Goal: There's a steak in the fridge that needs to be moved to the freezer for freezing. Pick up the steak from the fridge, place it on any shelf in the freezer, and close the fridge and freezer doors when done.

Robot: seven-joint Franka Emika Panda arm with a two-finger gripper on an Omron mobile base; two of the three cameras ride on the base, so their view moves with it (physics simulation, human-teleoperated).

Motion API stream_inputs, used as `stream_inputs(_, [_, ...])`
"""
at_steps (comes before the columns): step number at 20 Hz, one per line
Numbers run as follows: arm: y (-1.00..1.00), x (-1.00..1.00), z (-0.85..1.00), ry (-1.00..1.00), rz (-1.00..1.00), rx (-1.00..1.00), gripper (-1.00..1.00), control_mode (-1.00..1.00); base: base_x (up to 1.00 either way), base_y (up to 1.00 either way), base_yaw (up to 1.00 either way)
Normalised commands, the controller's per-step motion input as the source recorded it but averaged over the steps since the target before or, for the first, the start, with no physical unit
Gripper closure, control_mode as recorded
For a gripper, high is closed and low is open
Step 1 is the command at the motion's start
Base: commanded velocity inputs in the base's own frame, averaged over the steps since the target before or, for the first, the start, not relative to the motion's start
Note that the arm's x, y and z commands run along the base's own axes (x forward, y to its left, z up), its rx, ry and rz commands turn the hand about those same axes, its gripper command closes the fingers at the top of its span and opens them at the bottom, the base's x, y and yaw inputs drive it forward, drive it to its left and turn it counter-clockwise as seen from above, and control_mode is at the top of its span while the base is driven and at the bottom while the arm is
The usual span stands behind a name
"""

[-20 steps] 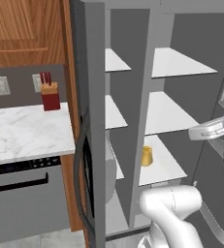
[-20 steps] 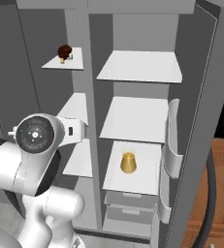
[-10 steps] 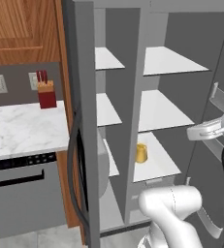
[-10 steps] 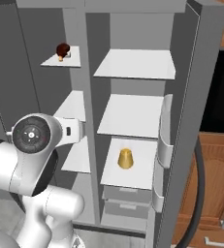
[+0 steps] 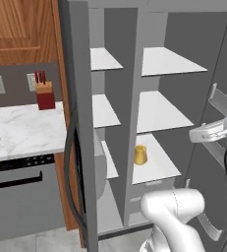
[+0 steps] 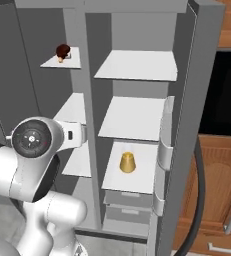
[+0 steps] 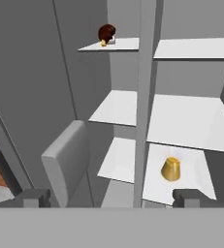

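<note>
Steak is already sitting on the freezer's top shelf, up and left of the jaws, which are spread wide, holding nothing. Doors next I reckon: back out clear of the yellow cup, then push each door squarely shut.

1. Both doors stand open, so the shelves are reachable from the front.
2. The grey divider separates freezer from fridge.
3. A yellow cup occupies the lowest fridge shelf.

The steak lies on the freezer's top shelf.
</note>
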Motion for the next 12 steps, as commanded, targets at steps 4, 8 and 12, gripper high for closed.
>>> stream_inputs(4, [0.0, 0.0, 0.0, 0.0, 0.0, 0.0, -1.0, 1.0, -0.25, -0.48, 0.0])
stream_inputs(8, [0.0, 0.0, 0.0, 0.0, 0.0, 0.0, -1.0, 1.0, -0.56, -0.16, 0.0])
stream_inputs(12, [0.0, 0.0, 0.0, 0.0, 0.0, 0.0, -1.0, 1.0, -0.66, -0.05, 0.0])
